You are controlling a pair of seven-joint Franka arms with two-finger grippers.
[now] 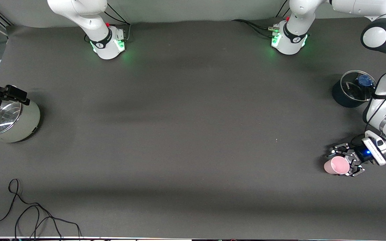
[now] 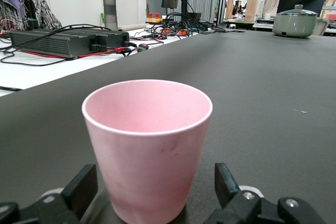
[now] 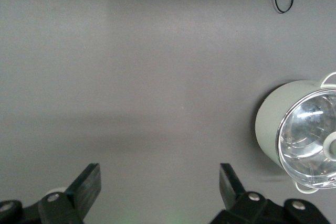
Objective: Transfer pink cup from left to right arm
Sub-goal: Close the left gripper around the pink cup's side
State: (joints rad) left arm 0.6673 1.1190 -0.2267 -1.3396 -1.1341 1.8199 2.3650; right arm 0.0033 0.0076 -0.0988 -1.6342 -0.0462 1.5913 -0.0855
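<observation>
Between left tool (image 2: 157, 190) fingers: pale-pink tapered cup (image 2: 147, 145), upright.

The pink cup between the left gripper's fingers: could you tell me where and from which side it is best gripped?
Grip the pink cup low on its tapered wall, coming in level from the side, as the left gripper is already placed with open fingers either side. It stands upright, has no handle, and narrows toward the base. Squeezing near the thin rim would probably flex it.
</observation>
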